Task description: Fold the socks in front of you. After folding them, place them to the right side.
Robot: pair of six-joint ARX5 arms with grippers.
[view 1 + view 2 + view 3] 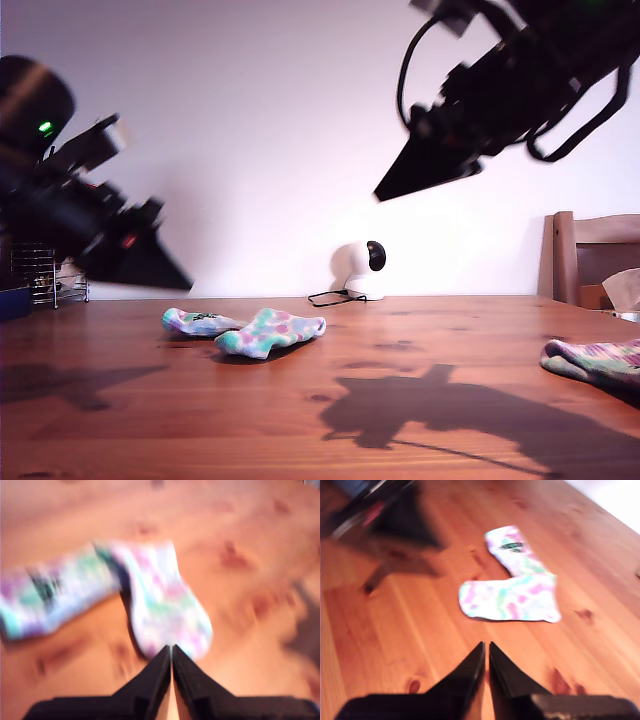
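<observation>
Two tie-dye socks lie on the wooden table (420,420), overlapping in an L. The nearer sock (270,332) (167,605) (512,599) crosses the end of the farther sock (195,322) (50,597) (515,550), which shows black lettering at its cuff. My first gripper (185,285) (171,650) is shut and empty, hovering low just above the socks on the exterior view's left. My second gripper (380,195) (486,647) is shut and empty too, high above the table on the exterior view's right. The first arm (395,520) shows blurred in the second wrist view.
A bundle of striped purple-green fabric (595,360) lies at the exterior view's right edge. A white round device (360,268) with a black cable stands at the table's back. A wooden chair (595,255) is behind on the right, a wire rack (45,275) on the left.
</observation>
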